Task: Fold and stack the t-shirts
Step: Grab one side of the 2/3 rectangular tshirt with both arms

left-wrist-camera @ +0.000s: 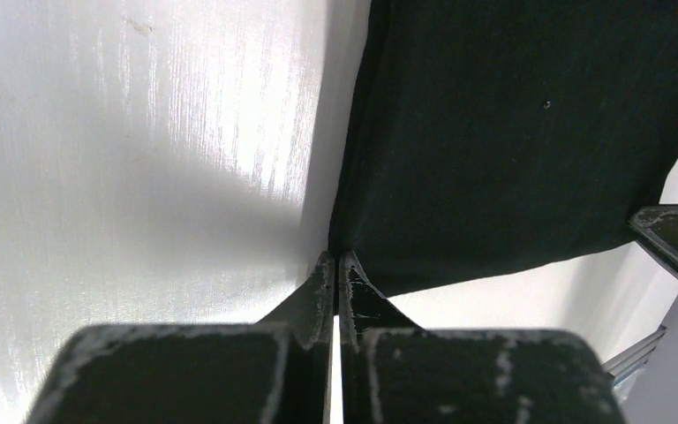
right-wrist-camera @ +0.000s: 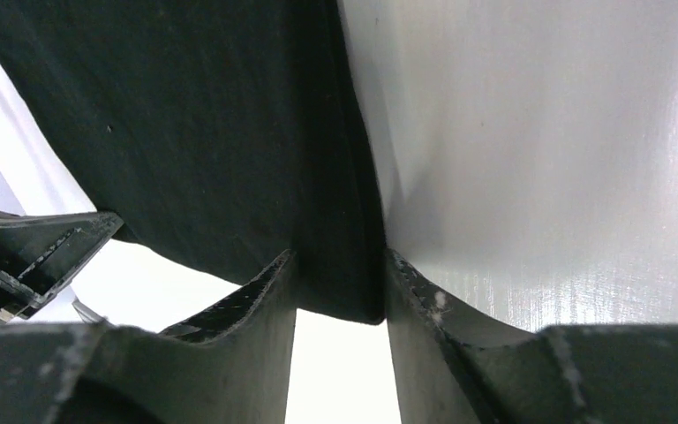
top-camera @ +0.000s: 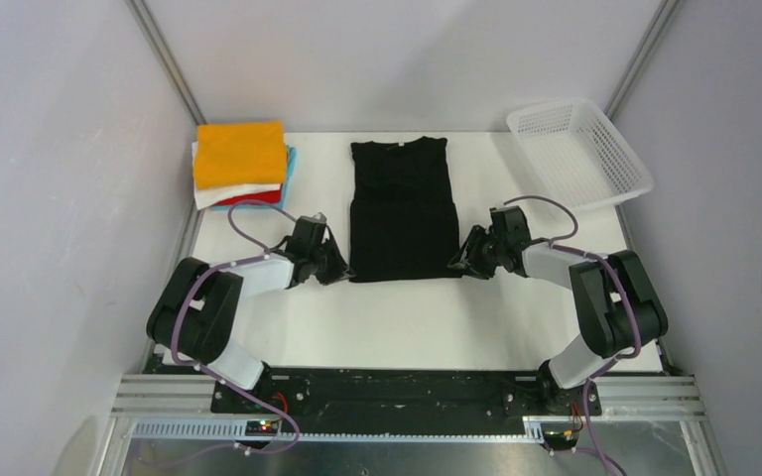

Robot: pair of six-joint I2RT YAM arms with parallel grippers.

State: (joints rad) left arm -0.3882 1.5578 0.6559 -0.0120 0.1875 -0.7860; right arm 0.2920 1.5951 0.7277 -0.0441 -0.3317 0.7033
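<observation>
The black tee (top-camera: 402, 208) is lying flat mid-surface (top-camera: 407, 327). The left tool (left-wrist-camera: 336, 261) is pinching its near-left corner, jaws together on the cloth. The right tool (right-wrist-camera: 340, 265) is straddling the near-right corner, jaws apart. Far left, the orange shirt (top-camera: 241, 152) is hiding most of the folded shirts (top-camera: 226, 191) beneath.

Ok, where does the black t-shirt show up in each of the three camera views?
Top external: the black t-shirt lies flat in the middle of the white table.
Left wrist: it fills the upper right, its corner meeting the left gripper.
Right wrist: it fills the upper left, its corner inside the right gripper.
Shared landmark: the white table along the shirt's hem.
</observation>
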